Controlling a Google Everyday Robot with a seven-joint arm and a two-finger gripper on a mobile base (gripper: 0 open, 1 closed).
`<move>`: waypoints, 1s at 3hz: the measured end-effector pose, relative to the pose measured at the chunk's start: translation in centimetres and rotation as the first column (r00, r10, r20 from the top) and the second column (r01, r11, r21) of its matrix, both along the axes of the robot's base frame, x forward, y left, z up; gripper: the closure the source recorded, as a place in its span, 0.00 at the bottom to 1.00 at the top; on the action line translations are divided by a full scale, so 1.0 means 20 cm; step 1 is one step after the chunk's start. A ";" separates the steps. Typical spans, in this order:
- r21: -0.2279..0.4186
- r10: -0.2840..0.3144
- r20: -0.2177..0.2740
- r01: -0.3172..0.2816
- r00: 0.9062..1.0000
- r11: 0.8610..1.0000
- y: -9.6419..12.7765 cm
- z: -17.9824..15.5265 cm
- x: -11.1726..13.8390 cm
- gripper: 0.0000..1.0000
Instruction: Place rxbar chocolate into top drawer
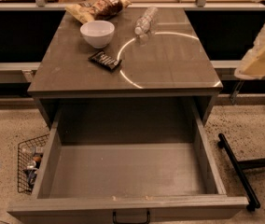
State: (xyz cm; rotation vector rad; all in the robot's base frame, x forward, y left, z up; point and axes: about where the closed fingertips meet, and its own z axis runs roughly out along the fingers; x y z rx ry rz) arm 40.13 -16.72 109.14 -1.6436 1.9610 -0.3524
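The rxbar chocolate [105,60], a small flat black wrapper with white lettering, lies on the grey cabinet top [174,64], just in front of the white bowl. The top drawer [128,202] is pulled wide open towards me. Its inside is bare and its black handle [131,217] shows at the bottom edge. My gripper [256,62] shows as a pale blurred shape at the right edge, above and to the right of the cabinet top. It is well apart from the bar and holds nothing that I can see.
A white bowl [97,32], brown-and-yellow chip bags [100,6] and a clear water bottle [145,20] lying on its side sit at the back of the top. A wire basket [30,164] stands on the floor at left. A black metal frame [237,169] lies at right.
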 end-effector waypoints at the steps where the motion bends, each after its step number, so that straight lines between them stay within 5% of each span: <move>1: 0.000 0.000 0.000 0.000 1.000 1.000 0.00 0.00 0.00 0.25; 2: 0.006 0.000 0.005 0.000 1.000 1.000 0.01 0.00 0.01 0.23; 3: 0.106 0.000 0.086 -0.009 0.996 0.994 0.08 0.05 0.11 0.02</move>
